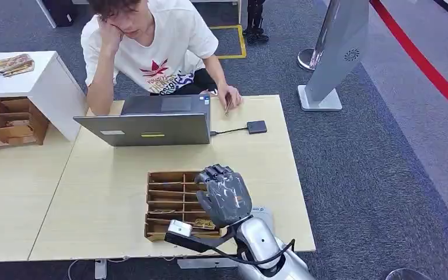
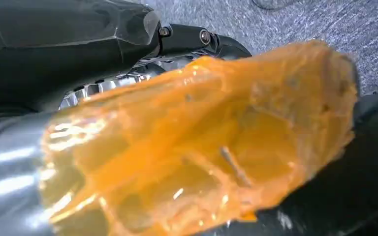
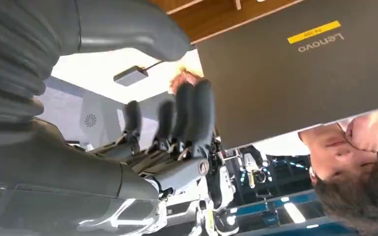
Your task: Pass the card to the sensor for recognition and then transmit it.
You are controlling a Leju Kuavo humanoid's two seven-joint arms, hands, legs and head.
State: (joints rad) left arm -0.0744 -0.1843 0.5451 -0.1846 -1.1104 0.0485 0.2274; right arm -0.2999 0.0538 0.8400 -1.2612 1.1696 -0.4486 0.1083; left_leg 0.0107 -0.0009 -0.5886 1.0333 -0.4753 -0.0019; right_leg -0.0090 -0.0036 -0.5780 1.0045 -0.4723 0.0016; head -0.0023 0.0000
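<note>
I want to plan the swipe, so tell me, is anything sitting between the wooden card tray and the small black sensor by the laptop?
Nothing visible does. From the wooden card tray to the black sensor there is bare tabletop; the laptop sits off to the side. The right hand hovers above the tray.

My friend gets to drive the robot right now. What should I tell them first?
Right hand: over the tray, fingers apart, holding nothing.
Left hand: an orange blur covers its wrist view, so its state cannot be told.
Sensor: on the table right of the laptop, cabled to it.
Cards: what look like some lie in the tray's near slots.
Done: nothing yet, no card taken.
Left: pick a card, hold it to the sensor, pass it on.
</note>
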